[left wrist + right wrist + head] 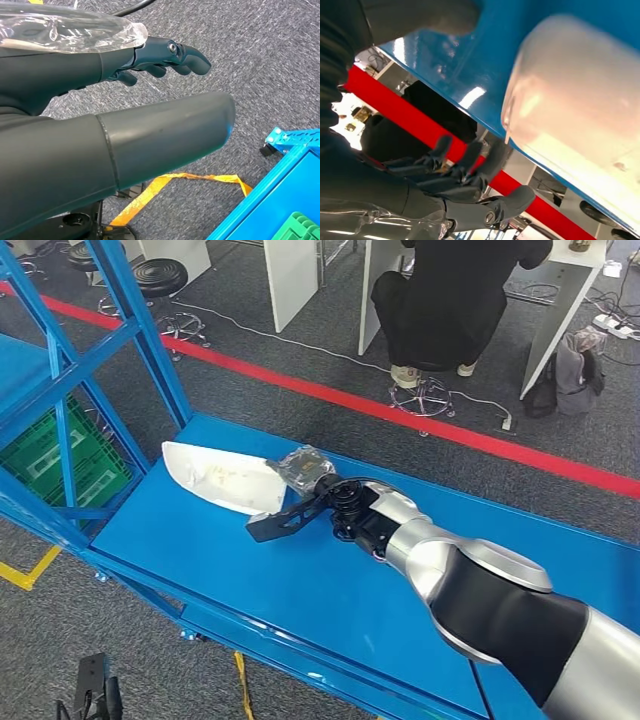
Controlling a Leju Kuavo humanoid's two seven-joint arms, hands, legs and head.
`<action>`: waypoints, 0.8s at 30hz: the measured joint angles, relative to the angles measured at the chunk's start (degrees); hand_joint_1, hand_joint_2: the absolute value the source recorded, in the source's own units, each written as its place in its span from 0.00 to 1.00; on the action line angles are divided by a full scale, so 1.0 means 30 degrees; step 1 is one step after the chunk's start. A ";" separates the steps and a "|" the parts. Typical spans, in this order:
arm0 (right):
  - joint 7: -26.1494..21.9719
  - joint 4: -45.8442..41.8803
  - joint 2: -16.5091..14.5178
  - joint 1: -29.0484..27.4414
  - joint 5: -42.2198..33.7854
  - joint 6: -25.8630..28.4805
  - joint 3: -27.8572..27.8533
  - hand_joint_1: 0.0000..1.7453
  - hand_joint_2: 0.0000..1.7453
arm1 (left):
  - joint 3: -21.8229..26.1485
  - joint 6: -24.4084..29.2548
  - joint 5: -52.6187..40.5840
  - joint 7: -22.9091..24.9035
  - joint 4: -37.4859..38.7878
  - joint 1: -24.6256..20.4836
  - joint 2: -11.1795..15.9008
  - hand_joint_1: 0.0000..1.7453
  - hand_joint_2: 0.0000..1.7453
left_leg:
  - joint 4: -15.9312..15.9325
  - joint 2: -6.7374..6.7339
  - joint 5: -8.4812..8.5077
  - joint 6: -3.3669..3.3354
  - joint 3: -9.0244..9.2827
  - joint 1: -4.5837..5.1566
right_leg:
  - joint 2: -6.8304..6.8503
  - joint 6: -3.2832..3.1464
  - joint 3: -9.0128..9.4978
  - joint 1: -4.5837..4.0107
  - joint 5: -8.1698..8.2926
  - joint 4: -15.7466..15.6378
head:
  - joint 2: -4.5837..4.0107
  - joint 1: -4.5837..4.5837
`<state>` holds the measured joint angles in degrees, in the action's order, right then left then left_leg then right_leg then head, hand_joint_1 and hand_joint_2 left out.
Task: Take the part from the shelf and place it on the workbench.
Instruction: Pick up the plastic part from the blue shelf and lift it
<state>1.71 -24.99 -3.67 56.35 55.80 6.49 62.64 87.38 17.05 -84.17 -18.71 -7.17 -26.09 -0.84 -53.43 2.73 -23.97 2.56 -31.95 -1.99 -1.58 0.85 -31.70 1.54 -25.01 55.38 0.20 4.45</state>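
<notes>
The part is a white, curved, blade-like shell that lies flat on the blue workbench, towards its left end. My right hand reaches across the bench from the right. Its dark fingers are stretched out beside the part's near right edge, with nothing in them. In the right wrist view the part is a pale blur just beyond the spread fingers, apart from them. My left hand hangs over the grey carpet, fingers straight and holding nothing.
The blue shelf frame stands at the left, with a green crate low inside it. A person in black sits behind the bench, past a red floor line. A stool and a grey bag stand further back.
</notes>
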 joint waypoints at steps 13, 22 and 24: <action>-0.0024 -0.0020 0.0000 -0.0003 0.0199 0.0000 -0.0044 0.00 1.00 | -0.0002 0.0000 -0.0142 0.0011 0.0000 0.0000 0.0000 0.00 0.00 | -0.0001 0.0000 0.0000 0.0000 -0.0001 0.0000 | 0.0000 0.0000 -0.0001 0.0001 0.0000 0.0000 | 0.0000 0.0002; -0.0016 -0.0024 -0.0026 -0.0002 0.0166 0.0127 -0.0053 0.00 1.00 | -0.0002 0.0007 -0.0288 0.0015 0.0000 -0.0003 -0.0018 0.00 0.00 | 0.0000 0.0000 0.0000 0.0000 -0.0002 0.0000 | 0.0000 0.0000 0.0000 0.0000 0.0000 0.0000 | 0.0000 0.0004; 0.0002 -0.0020 -0.0077 0.0000 0.0115 0.0230 -0.0073 0.00 1.00 | 0.0000 0.0009 -0.0372 0.0015 0.0000 -0.0006 -0.0031 0.00 0.00 | 0.0000 0.0000 0.0000 0.0000 -0.0002 0.0000 | 0.0000 0.0000 0.0000 0.0000 0.0000 0.0000 | 0.0000 0.0002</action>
<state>1.71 -25.05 -3.90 56.35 56.14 7.18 62.42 87.38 17.08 -85.29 -18.67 -7.17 -26.11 -0.93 -53.43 2.74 -23.97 2.56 -31.95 -1.99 -1.58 0.85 -31.70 1.54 -25.01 55.38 0.20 4.45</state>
